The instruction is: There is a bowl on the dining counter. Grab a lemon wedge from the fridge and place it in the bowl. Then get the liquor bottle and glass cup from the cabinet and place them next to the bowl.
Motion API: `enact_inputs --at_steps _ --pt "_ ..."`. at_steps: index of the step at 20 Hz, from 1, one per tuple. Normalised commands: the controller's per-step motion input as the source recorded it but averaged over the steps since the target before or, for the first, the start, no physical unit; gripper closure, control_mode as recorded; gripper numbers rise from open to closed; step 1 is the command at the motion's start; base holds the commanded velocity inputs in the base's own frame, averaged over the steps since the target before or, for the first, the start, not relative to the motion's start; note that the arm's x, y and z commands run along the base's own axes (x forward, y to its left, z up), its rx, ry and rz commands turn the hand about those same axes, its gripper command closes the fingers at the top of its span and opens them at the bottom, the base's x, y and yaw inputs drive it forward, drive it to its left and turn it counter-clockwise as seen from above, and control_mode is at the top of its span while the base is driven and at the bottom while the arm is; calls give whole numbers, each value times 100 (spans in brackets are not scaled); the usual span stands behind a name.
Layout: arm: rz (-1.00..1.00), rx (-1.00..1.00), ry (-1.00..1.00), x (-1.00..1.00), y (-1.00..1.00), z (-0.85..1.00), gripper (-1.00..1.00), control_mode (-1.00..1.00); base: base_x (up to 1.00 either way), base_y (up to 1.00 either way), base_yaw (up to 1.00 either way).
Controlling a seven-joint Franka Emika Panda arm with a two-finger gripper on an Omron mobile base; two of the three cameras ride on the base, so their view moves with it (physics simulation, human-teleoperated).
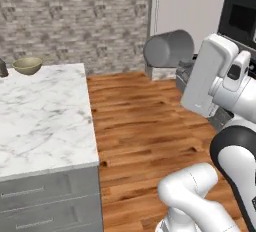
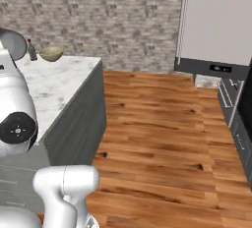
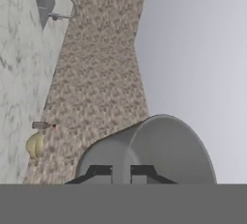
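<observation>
The white arm rises from the base and bends at a dark elbow joint, its forearm reaching up and forward so that the hand is raised high above the wooden floor (image 1: 145,126), level with the lower part of the tall pale fridge (image 2: 216,20) on the right. The claw (image 3: 120,172) is closed down tight on a grey glass cup (image 1: 169,49), which lies on its side in the grip, its open mouth turned sideways to the right. In the hand view the cup's round rim sits just past the dark fingertips (image 3: 94,172).

To the left stands the marble-topped surface (image 1: 45,116), with grey drawers on its near face. At its far end rests the olive-green bowl (image 1: 27,65), upright and well apart from the arm. Just beside the bowl stands the small liquor bottle (image 2: 32,51) with a red cap. Whether a lemon wedge lies in the bowl cannot be made out.
</observation>
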Motion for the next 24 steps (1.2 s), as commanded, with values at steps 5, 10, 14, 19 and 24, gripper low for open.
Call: enact_inputs --at_steps 5,10,14,19,24 --pt "0 0 0 0 0 0 100 100 49 -59 42" --pt "0 0 0 0 0 0 100 100 48 -61 41" --pt "0 0 0 0 0 0 100 100 51 -62 41" --pt "0 0 0 0 0 0 100 100 52 -60 42" --pt "0 0 0 0 0 0 100 100 51 -61 43"
